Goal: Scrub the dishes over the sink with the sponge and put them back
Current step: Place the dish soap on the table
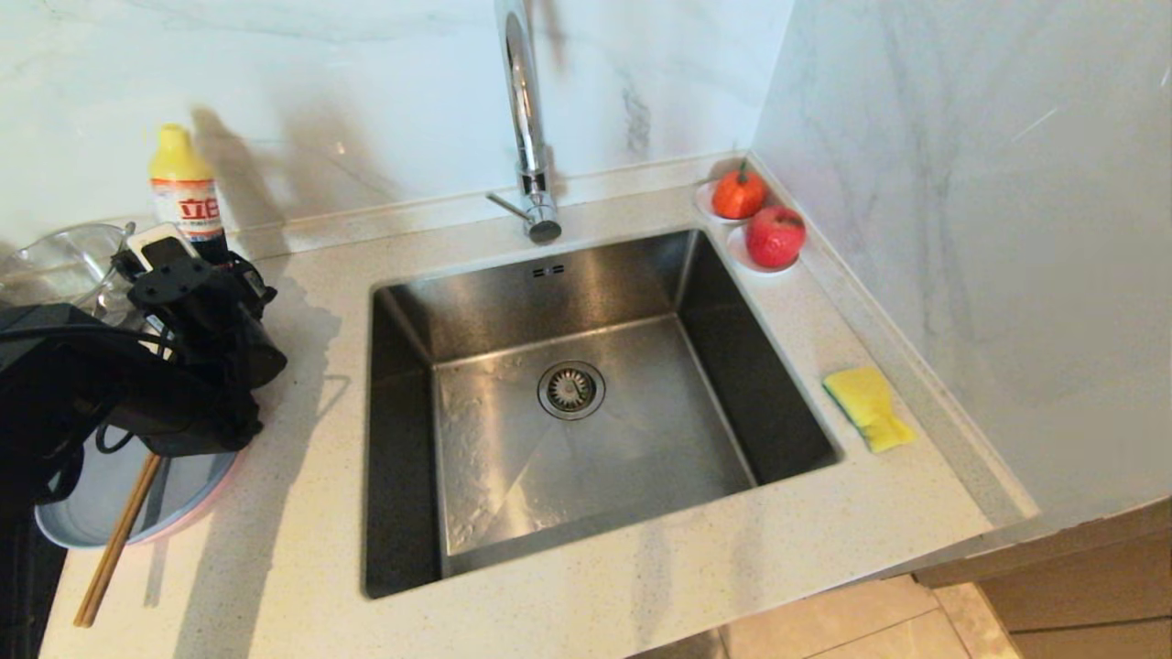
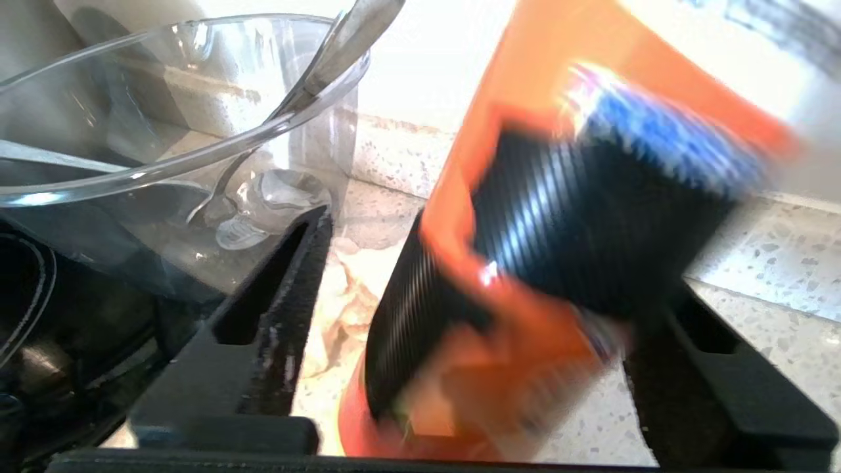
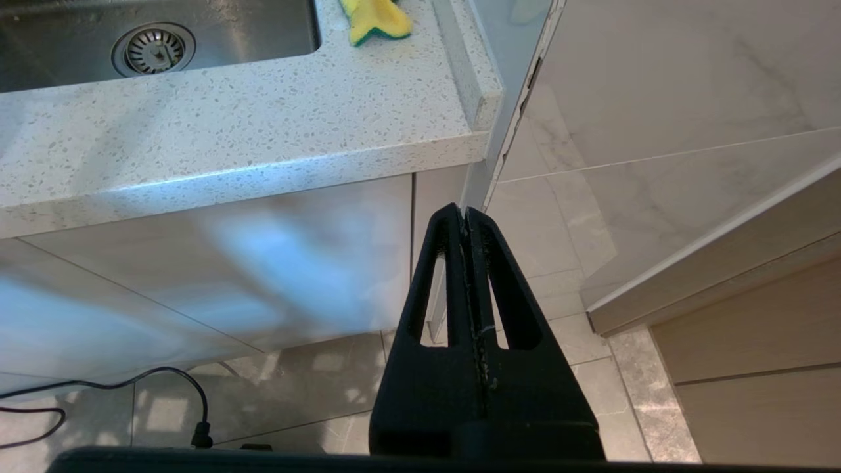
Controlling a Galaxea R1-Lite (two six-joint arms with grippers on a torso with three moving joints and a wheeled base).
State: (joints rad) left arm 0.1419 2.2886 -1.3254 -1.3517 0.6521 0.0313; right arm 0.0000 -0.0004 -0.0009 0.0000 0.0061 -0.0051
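The dishes lie stacked at the counter's near left, a light blue plate (image 1: 92, 513) on a pink one (image 1: 218, 483), partly hidden under my left arm. My left gripper (image 1: 183, 265) sits above and behind them at a detergent bottle (image 2: 525, 164). Its jaws stand open around the bottle, with a gap at one finger (image 2: 282, 309). The yellow sponge (image 1: 868, 407) lies on the counter right of the steel sink (image 1: 714, 302). In front of the counter's front edge and higher than its top hangs my right gripper (image 3: 465, 213), shut and empty.
A clear glass bowl (image 1: 55, 265) with a metal spoon (image 2: 341, 46) stands left of the bottle (image 1: 188, 197). Wooden chopsticks (image 1: 114, 540) rest across the plates. Two fruits on white saucers (image 1: 758, 224) sit in the back right corner. The chrome faucet (image 1: 526, 119) rises behind the sink.
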